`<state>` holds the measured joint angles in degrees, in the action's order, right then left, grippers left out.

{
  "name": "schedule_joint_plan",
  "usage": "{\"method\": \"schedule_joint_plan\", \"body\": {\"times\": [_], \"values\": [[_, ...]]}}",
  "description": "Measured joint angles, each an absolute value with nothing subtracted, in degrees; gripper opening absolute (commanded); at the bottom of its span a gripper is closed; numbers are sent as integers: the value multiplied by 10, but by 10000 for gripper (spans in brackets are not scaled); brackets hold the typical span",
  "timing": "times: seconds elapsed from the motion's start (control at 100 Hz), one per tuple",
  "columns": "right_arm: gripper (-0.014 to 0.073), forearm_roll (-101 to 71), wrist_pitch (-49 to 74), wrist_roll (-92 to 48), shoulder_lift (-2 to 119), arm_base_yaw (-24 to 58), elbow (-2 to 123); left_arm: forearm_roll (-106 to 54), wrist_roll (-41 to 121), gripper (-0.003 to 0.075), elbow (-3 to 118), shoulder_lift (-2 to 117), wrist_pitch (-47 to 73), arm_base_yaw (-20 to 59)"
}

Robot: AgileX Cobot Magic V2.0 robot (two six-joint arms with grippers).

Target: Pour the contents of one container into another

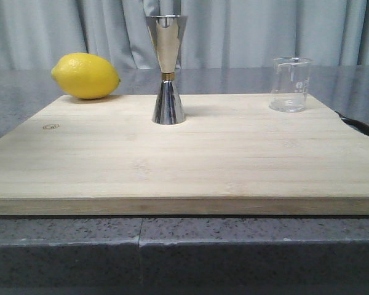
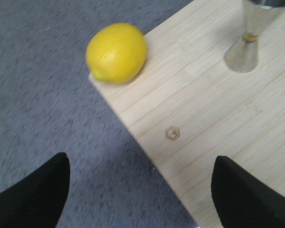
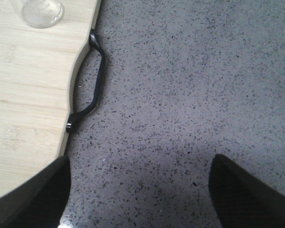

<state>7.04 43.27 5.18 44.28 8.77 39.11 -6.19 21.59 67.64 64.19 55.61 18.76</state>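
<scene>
The clear glass beaker [image 1: 290, 85] stands upright at the back right of the wooden board [image 1: 184, 160]; its base [image 3: 42, 12] shows in the right wrist view. The steel hourglass jigger [image 1: 166, 69] with a gold waist band stands upright at the board's back middle; the left wrist view shows its lower cone [image 2: 251, 38]. My left gripper [image 2: 140, 190] is open over the board's left edge, holding nothing. Wide open and empty too, my right gripper [image 3: 140, 190] hangs above the grey counter beside the board's right edge. Neither gripper appears in the front view.
A yellow lemon [image 1: 85, 75] lies at the board's back left corner [image 2: 117, 53]. A black metal handle [image 3: 90, 80] is fixed to the board's right edge. Speckled grey counter [image 3: 194, 85] surrounds the board. A grey curtain [image 1: 246, 31] hangs behind.
</scene>
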Motion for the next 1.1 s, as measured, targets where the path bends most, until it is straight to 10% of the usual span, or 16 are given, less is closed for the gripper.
{"method": "schedule_joint_plan", "body": {"times": [0.67, 1.1], "values": [[528, 55, 451, 52, 301, 88, 391, 60, -78, 565, 452, 379, 510, 188], [-39, 55, 452, 52, 299, 88, 391, 62, -80, 121, 449, 378, 492, 188]]}}
